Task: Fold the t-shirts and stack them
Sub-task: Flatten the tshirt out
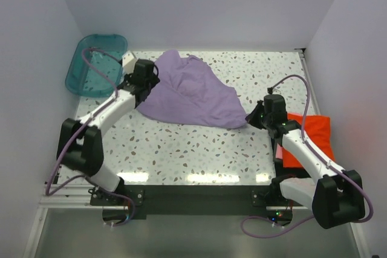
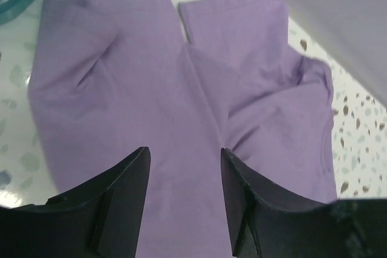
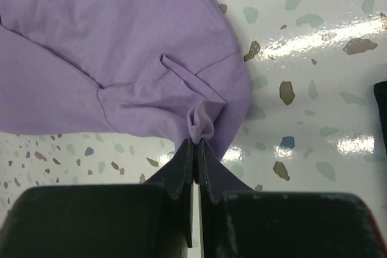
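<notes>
My right pincer (image 3: 196, 143) is pressed together on a small pucker of the purple t-shirt (image 1: 190, 95), at its near-right corner. My left pincer (image 2: 184, 155) is spread and holds nothing, hovering over the shirt's left edge. The shirt lies rumpled on the table (image 1: 181, 149), centre to far side. The orange t-shirt (image 1: 314, 134) sits folded at the right, partly under my right arm.

Risks as I judge them: the right bite is thin, so a tug could slip it. Pulling with only one side gripped would drag and bunch the cloth instead of flattening it.

The shirt's long axis runs diagonally from far-left to near-right, tapering to the pinched corner. I can't tell where the collar end is.
</notes>
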Controlling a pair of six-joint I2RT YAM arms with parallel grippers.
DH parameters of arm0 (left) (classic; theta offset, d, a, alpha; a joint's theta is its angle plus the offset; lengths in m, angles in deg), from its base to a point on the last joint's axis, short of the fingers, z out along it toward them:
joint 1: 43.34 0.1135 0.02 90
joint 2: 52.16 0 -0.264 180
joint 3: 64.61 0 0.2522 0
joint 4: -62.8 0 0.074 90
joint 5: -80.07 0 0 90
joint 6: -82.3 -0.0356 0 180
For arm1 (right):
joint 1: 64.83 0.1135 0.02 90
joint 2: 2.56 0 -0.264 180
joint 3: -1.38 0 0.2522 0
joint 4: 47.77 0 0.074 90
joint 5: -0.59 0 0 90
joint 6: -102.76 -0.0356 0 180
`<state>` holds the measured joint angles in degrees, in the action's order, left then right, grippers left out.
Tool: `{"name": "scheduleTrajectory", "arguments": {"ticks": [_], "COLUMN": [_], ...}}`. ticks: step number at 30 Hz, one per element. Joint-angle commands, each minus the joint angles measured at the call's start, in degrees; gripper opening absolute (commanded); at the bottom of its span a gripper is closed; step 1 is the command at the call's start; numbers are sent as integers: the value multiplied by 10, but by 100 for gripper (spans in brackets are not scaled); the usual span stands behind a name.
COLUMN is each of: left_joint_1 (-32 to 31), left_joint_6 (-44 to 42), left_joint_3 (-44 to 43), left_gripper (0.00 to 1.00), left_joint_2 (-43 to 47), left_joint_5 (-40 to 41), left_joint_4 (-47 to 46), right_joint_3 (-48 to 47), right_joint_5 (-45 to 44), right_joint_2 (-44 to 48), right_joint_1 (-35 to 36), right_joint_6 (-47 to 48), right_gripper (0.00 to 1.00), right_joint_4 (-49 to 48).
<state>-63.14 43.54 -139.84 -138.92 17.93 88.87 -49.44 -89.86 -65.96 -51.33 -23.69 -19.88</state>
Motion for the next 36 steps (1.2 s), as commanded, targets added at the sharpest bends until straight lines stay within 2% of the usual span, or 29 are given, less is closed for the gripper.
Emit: {"name": "scheduleTrajectory", "arguments": {"ticks": [1,10,15,26,32,36], "left_joint_1": [27,84,96,104,106,106], "left_joint_6": [-14,-11,-26,-9,5,4], "left_joint_3": [-151,-383,-485,-504,-511,-511], "left_gripper": [54,53,53,50,40,29], "left_joint_2": [-129,-366,-444,-499,-518,-524], "left_joint_5": [68,51,48,43,33,21], "left_joint_4": [46,90,110,114,119,115], "right_joint_3": [-21,-31,-28,-27,-24,-23], "right_joint_5": [4,48,43,60,69,70], "right_joint_2": [-1,-37,-42,-63,-68,-67], "right_joint_1": [1,1,2,2,2,1], "right_joint_6": [1,-4,5,4,1,2], "right_gripper": [0,0,0,0,0,0], "right_joint_4": [-26,-55,-61,-72,-79,-79]}}
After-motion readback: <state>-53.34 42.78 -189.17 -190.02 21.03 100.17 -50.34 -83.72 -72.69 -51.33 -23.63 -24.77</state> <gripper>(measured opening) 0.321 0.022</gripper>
